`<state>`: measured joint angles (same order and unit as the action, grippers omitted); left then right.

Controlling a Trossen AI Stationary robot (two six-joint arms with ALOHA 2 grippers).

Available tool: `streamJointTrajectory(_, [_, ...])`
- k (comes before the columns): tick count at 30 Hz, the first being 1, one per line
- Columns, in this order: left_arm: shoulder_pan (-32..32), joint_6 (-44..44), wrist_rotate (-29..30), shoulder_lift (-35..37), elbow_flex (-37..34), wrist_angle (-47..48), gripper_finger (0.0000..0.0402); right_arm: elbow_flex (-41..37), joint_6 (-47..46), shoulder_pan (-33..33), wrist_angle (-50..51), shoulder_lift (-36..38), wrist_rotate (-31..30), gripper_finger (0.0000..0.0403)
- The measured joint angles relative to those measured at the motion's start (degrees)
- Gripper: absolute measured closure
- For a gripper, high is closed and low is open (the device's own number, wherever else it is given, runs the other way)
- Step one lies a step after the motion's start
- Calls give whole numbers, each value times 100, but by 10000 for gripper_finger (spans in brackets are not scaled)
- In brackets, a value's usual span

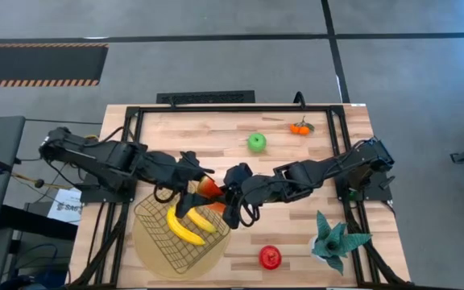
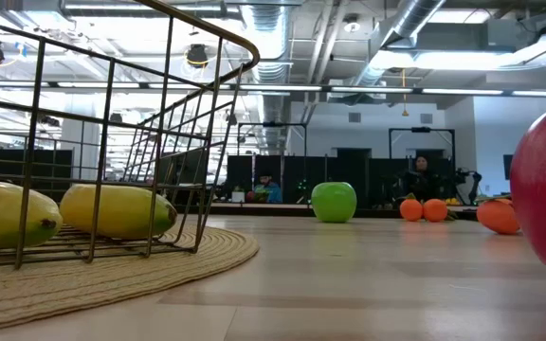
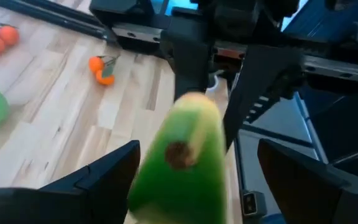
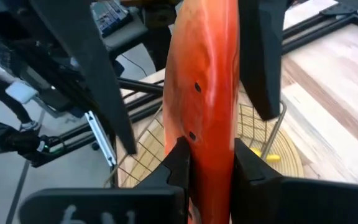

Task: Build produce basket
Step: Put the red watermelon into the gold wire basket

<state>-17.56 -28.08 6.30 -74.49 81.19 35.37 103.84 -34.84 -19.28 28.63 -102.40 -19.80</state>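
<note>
Bananas come first: two yellow bananas [image 1: 190, 225] lie side by side inside the dark wire basket [image 1: 158, 241], and nothing else shows in it. That one basket sits on a round tan mat [image 1: 139, 251] at the near left part of the wooden worktop [image 1: 216, 133]. One green apple [image 1: 256, 142] stands out on the far middle of the boards, well apart from the basket. One little bunch of small leafy oranges [image 1: 300, 127] lies near the far right corner; from above I cannot count them well, but the low view shows maybe three orange balls. One shiny red round fruit [image 1: 270, 257] rests near the front edge, close to the one teal spiky plant [image 1: 334, 239]. One red-orange wedge slice [image 1: 210, 190] is up in the air, just above the far rim of the basket, between the two arms. The right tool [image 4: 211, 168] comes in from the right, and its two dark fingers [image 4: 178, 163] are pressed tight on both sides of the slice. The left tool [image 1: 190, 187] reaches in from the left to the same spot. Its fingers [image 3: 107, 174] stand wide apart, one on each side of the green end of the slice, and they do not look like they touch it.
</note>
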Motion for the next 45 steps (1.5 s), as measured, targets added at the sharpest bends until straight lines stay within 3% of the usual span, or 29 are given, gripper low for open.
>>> streamJointTrajectory(7, [87,243,447,-239,2,-257,116,-10,41,-15,3,-1,-36,343])
streamJointTrajectory(15, [63,762,101,-181,2,-387,286,5,132,-56,8,5,122,366])
streamJointTrajectory(26, [70,880,169,-88,0,-377,287,14,65,-145,38,7,105,366])
streamJointTrajectory(29, [72,912,183,-74,0,-421,287,14,27,-119,68,14,242,332])
streamJointTrajectory(37, [79,851,185,-64,2,-348,289,12,-577,-51,581,112,561,168])
streamJointTrajectory(40, [77,788,276,-65,2,-305,291,1,-562,-70,804,217,719,147])
streamJointTrajectory(45, [90,725,361,-35,15,-90,296,-12,-587,-226,1204,457,946,150])
